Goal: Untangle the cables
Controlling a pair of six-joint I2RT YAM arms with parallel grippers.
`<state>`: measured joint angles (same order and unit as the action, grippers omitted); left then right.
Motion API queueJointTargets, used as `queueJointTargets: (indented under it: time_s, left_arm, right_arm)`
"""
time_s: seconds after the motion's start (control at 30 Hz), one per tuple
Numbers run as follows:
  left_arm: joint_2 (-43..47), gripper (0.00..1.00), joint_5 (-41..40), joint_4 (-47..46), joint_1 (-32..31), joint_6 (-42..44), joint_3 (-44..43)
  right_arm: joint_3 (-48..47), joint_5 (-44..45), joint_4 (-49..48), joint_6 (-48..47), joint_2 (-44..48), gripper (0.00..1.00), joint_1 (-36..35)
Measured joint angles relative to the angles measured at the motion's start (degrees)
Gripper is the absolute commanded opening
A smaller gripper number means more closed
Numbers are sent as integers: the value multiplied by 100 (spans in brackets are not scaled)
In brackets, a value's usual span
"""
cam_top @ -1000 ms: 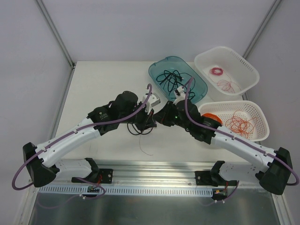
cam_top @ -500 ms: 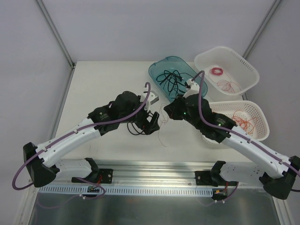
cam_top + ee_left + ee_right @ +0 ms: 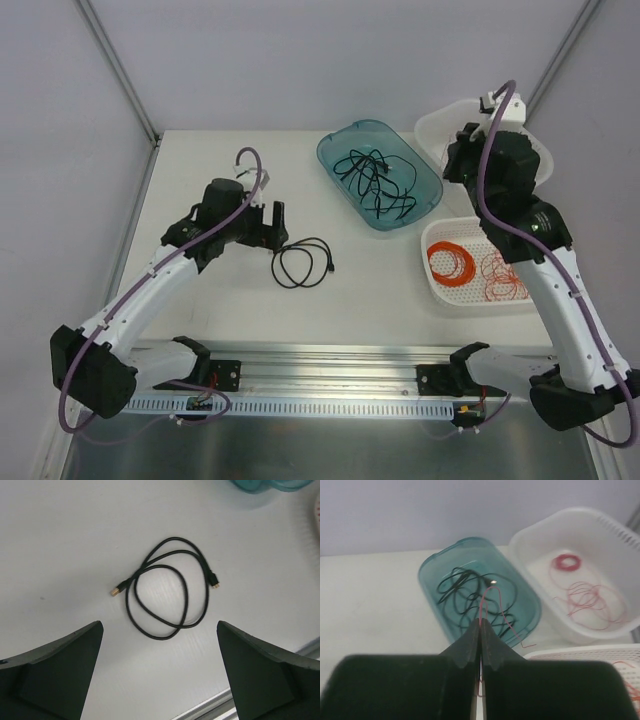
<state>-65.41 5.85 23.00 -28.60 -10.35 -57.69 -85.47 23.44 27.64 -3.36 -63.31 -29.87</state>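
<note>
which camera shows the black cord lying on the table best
The left wrist view: the black cord sits mid-frame, its whole loop and both plugs clear. The top external view shows the cord small on the table. The right wrist view misses it.

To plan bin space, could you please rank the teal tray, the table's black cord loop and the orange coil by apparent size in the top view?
1. teal tray
2. black cord loop
3. orange coil, only slightly smaller than the loop
</note>
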Motion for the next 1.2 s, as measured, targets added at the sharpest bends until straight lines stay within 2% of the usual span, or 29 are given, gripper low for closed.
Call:
queueJointTargets:
  time_s: [0.23, 0.37, 0.63, 0.87, 0.93, 1.0, 1.03, 1.1, 1.13, 1.2]
  left_arm:
    - [61, 99, -367, 17, 1233, -192, 544]
    - [55, 99, -516, 94, 1381, -212, 647]
    - [44, 99, -833, 109, 1381, -205, 647]
    - [-140, 99, -960, 140, 1381, -195, 647]
    - [-170, 99, -994, 146, 1381, -192, 647]
    - [-177, 99, -1060, 151, 1381, -190, 647]
    - [-175, 99, -1091, 149, 1381, -190, 647]
    - [-175, 99, -1126, 155, 1381, -190, 647]
    - [-175, 99, -1143, 160, 1381, -192, 647]
    - [-177, 99, -1185, 162, 1381, -192, 647]
  right_arm:
    - [-595, -210, -476, -695, -927, 1, 1847]
    - [-964, -455, -787, -800, -1698, 1, 2645]
    - [-2267, -774, -1130, -942, -3521, 1, 3416]
    - [-2361, -726, -1228, -931, -4542, 3, 3746]
    - [-2330, -654, -1198, -879, -4715, 19, 3788]
    - [-2149, -579, -1193, -782, -4734, 41, 3799]
    - [-2055, -549, -1193, -723, -4721, 56, 3803]
    - [-1891, -525, -1178, -605, -4673, 70, 3803]
    - [-1801, -535, -1143, -562, -4618, 81, 3803]
    - [-1620, -599, -1038, -437, -4444, 90, 3790]
